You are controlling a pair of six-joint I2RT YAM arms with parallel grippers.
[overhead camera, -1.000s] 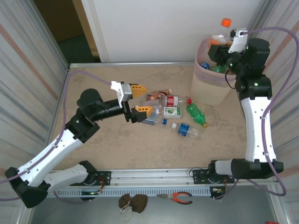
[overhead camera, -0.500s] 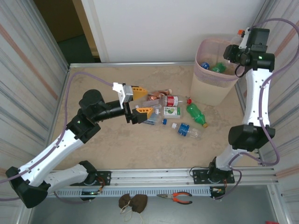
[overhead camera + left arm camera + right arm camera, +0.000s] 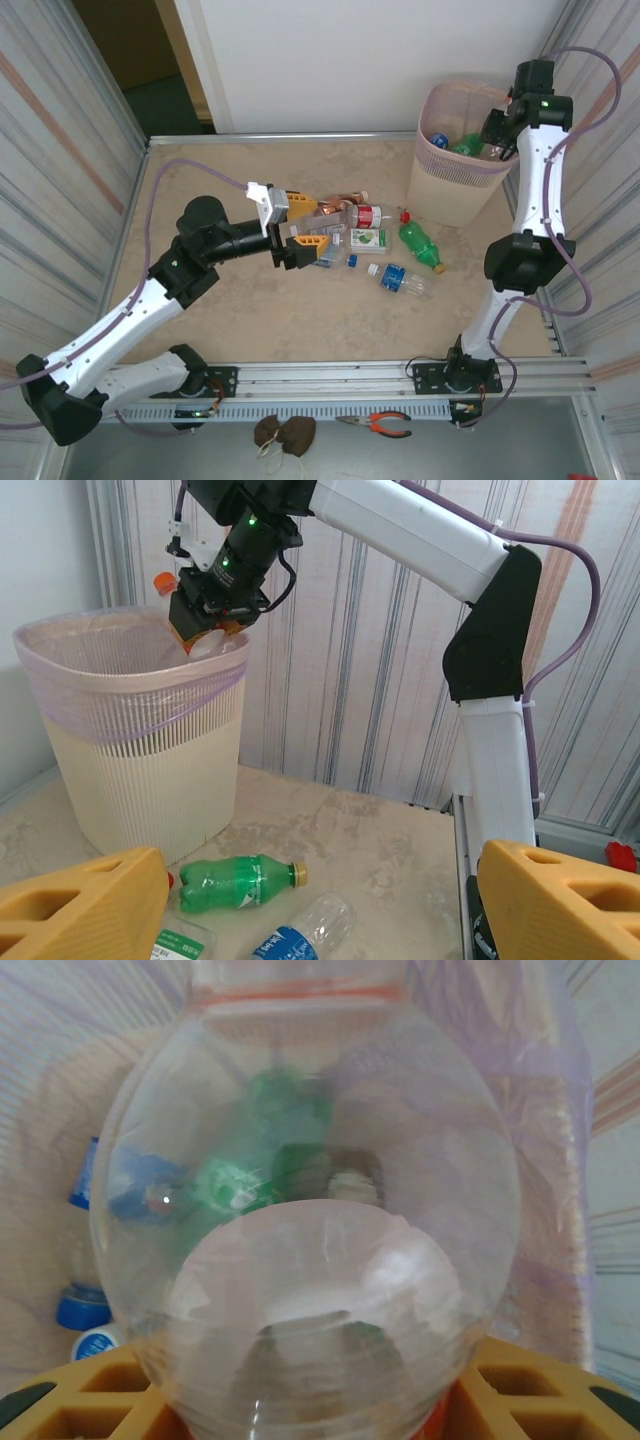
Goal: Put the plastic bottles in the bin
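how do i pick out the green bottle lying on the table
Start at the beige bin at the far right, then drop to the tabletop just in front of it. The green bottle lies there on its side, the only green-tinted one outside the bin; the blue-label bottle beside it is clear.

Bin (image 3: 450,195) far-R on table (image 3: 250,320); bottles (image 3: 380,245) L of it, some inside.

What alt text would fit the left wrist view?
The right arm holds a clear orange-capped bottle in its jaws over the rim of the beige, pink-lined bin. A green bottle and a blue-labelled clear bottle lie on the table near it.
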